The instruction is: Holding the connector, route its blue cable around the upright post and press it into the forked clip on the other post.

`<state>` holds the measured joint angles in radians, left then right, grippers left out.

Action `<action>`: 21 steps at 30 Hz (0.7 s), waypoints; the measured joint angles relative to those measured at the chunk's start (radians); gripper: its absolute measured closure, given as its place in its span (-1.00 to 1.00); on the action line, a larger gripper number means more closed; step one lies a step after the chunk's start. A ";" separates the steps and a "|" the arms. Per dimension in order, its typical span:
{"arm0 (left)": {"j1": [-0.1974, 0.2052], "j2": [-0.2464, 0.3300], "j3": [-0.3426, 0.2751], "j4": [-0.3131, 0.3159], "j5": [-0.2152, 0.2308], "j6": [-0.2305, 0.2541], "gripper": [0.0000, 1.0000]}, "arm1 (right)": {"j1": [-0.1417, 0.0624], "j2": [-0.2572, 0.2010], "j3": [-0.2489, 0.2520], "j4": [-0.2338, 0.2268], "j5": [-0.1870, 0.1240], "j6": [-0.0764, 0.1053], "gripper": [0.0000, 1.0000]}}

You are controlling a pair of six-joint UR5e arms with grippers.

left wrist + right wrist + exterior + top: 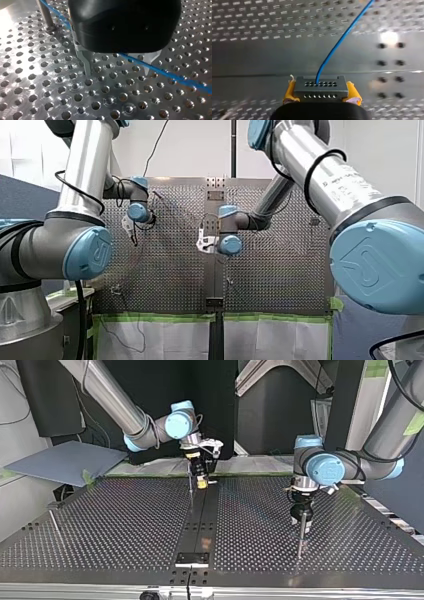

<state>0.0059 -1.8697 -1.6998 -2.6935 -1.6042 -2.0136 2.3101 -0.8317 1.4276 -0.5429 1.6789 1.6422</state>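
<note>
1. Top view, left of centre: my right gripper (pixel 201 480) hangs low over the perforated metal table (pixel 100 525). It is shut on the small grey rectangular connector (pixel 201 483).
2. Right wrist view: the yellow pads (pixel 290 91) squeeze the connector's two short ends. Its long axis therefore runs from pad to pad, across the gripper. The face with the rows of holes points ahead, away from the wrist.
3. The thin blue cable (pixel 337 45) leaves that holed face and leads off ahead of the gripper, slanting away over the table. Gripping by the ends likely keeps the cable exit free, so the lead can trail as the connector is carried.
4. Top view, right of centre: my left gripper (pixel 303 527) points straight down, close to the table. A thin rod shows just below it, probably the post, though that is hard to confirm here.
5. Left wrist view: the metal fingers (pixel 86 62) are spread wide and pinch nothing. The cable runs slantwise from the slim upright metal post (pixel 44 15) beside the gripper, under the black body, and out past the far finger. I judge this arm is placed to steady or guide the cable near the post.
</note>
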 joint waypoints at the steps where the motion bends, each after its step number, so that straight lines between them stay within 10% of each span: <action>1: 0.000 0.000 0.000 -0.002 0.000 0.000 -0.96 | 0.001 0.007 0.008 0.001 0.005 -0.002 0.96; 21: -0.004 0.000 -0.001 -0.013 -0.012 0.000 -0.96 | 0.004 0.081 0.184 -0.113 0.064 0.001 0.96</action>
<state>0.0018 -1.8702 -1.7005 -2.7060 -1.6157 -2.0140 2.3146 -0.7505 1.6112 -0.6563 1.7428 1.6433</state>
